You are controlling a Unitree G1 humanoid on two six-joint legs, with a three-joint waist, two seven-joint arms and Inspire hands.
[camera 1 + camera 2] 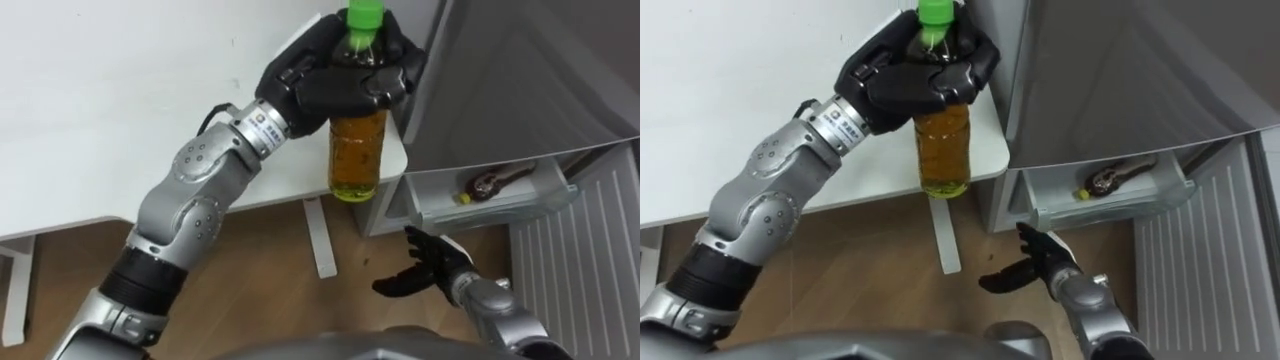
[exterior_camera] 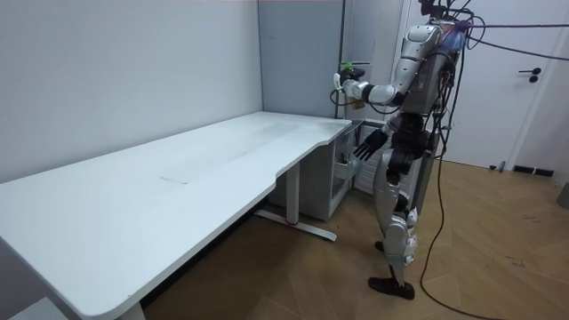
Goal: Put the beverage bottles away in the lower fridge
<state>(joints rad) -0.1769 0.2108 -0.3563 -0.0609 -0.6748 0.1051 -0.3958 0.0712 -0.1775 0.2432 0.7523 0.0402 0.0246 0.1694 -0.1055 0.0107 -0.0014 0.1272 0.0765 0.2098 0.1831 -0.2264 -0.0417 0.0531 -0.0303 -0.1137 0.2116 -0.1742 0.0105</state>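
One bottle of amber drink with a green cap hangs just left of the grey fridge, over the corner of the white desk. The left hand is wrapped round its neck and shoulder. Print on the wrist sticker is too small to read. Low in the fridge, a white tray holds a brown item. The right hand hangs before it, fingers loosely spread and empty.

White desk on wood floor, door in bkgd.
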